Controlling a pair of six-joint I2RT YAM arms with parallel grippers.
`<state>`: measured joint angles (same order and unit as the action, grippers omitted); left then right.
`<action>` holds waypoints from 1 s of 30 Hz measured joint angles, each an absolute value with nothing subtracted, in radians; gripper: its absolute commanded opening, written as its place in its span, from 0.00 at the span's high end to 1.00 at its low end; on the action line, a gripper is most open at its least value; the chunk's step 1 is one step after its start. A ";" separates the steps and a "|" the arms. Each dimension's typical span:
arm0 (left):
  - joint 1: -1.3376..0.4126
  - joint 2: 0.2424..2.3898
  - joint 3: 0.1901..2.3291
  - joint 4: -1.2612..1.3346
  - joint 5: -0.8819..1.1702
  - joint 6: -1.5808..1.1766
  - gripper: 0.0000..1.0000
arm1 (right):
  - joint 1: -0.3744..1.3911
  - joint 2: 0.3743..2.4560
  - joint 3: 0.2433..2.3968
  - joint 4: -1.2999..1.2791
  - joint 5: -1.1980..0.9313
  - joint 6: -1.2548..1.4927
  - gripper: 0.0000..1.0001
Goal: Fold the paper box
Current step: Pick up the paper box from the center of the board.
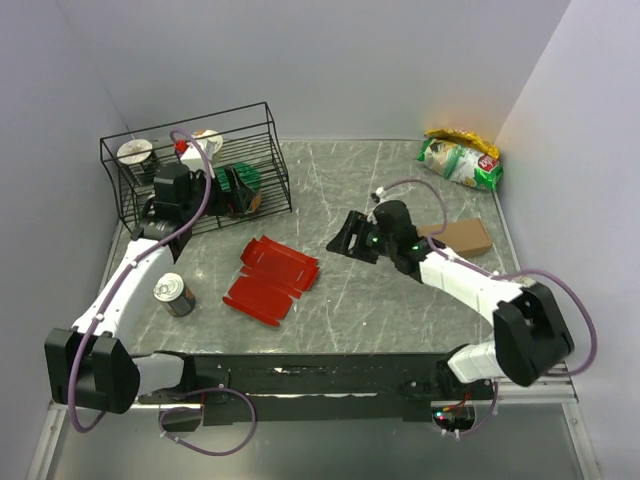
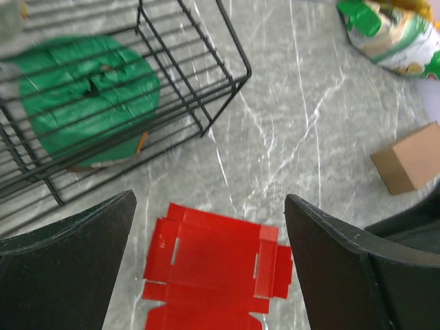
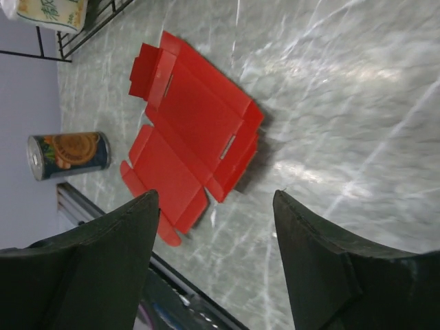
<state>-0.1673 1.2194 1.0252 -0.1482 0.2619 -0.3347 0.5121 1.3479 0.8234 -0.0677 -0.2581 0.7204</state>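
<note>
The paper box (image 1: 272, 278) is a bright red die-cut sheet lying flat and unfolded on the grey marble table, with creases and flaps showing. It also shows in the left wrist view (image 2: 213, 268) and the right wrist view (image 3: 192, 124). My left gripper (image 1: 228, 192) is open and empty beside the wire basket, above and behind the sheet; its jaws stand wide apart (image 2: 210, 198). My right gripper (image 1: 350, 238) is open and empty to the right of the sheet, its jaws apart (image 3: 216, 194) and pointing toward it. Neither gripper touches the sheet.
A black wire basket (image 1: 200, 165) with a green item (image 2: 86, 96) and containers stands at the back left. A tin can (image 1: 174, 294) stands left of the sheet. A brown cardboard box (image 1: 462, 237) and a green snack bag (image 1: 460, 158) lie at the right.
</note>
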 measured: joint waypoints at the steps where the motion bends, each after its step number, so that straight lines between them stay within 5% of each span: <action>1: -0.167 1.227 1.021 -0.148 0.270 -0.337 0.04 | 0.524 1.370 0.823 -0.052 -0.260 0.741 0.28; 7: -0.167 1.260 1.020 -0.159 0.283 -0.339 0.04 | 0.596 1.497 0.808 0.030 -0.230 0.848 0.29; 24: -0.167 1.277 1.020 -0.170 0.318 -0.338 0.04 | 0.711 1.755 0.881 0.057 -0.166 0.965 0.57; 30: -0.167 1.288 1.020 -0.170 0.329 -0.338 0.04 | 0.711 1.778 0.904 0.050 -0.144 0.948 0.98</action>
<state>-0.1673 1.2877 1.0203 -0.1699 0.3286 -0.3378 0.7113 1.7782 0.9043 0.0502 -0.1444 0.9482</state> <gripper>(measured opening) 0.961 0.160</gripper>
